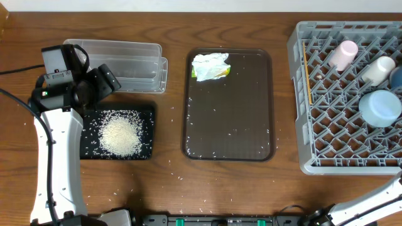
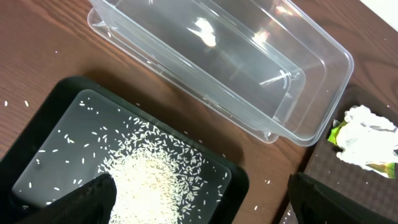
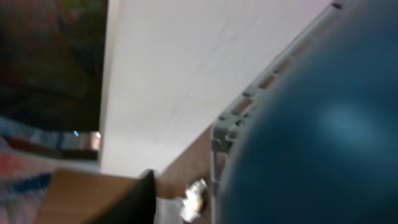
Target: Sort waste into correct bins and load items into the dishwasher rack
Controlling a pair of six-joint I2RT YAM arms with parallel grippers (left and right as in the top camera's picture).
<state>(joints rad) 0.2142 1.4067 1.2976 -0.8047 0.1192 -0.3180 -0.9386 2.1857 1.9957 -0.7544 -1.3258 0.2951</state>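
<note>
The heap of rice [image 1: 119, 135] lies in the black tray [image 1: 146, 113]; it also shows in the left wrist view [image 2: 152, 180]. The clear tub [image 1: 125, 59] stands behind it, empty. My left gripper [image 1: 103, 81] hovers over the tray's far edge, open and empty [image 2: 199, 208]. The napkin with its yellow-green wrapper [image 1: 210, 66] lies on the brown serving tray [image 1: 229, 125]. The rack [image 1: 301, 94] holds the pink cup [image 1: 344, 53], white cup [image 1: 379, 68], light blue bowl [image 1: 380, 107], chopsticks [image 1: 306, 69] and dark blue plate [image 1: 397, 76]. In the blurred right wrist view the plate [image 3: 311, 124] hides one finger.
Loose rice grains are scattered on the wooden table [image 1: 169, 182] and the serving tray. My right arm [image 1: 370, 204] enters from the bottom right and leaves the overhead view. A white wall [image 3: 186, 68] stands behind the rack's edge [image 3: 217, 134].
</note>
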